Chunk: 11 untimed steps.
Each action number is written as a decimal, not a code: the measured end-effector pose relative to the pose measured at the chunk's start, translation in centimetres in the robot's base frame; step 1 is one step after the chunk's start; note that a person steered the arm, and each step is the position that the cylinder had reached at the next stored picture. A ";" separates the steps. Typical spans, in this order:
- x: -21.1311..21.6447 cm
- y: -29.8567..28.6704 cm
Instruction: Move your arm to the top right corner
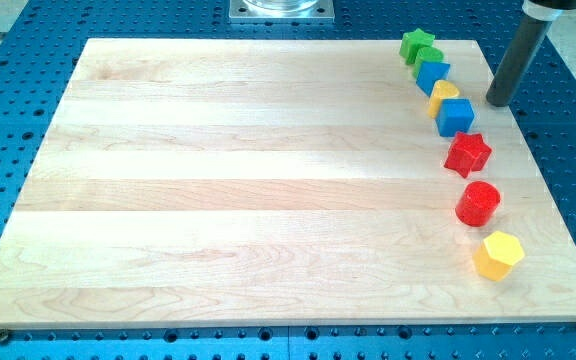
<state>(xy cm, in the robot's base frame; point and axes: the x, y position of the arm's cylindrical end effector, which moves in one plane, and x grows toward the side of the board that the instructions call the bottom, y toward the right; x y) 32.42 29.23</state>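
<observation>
My tip [498,103] rests on the wooden board [248,180] near its right edge, toward the view's top right. It stands just right of a blue cube [455,116], apart from it. A curved line of blocks runs down the board's right side: a green star [417,44], a green block [429,58], a blue block [433,75], a yellow block [443,94], the blue cube, a red star [467,153], a red cylinder [478,203] and a yellow hexagon [498,254].
The board lies on a blue perforated table [568,120]. A metal mount [281,9] sits at the view's top centre.
</observation>
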 end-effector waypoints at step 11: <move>-11.3 -1.6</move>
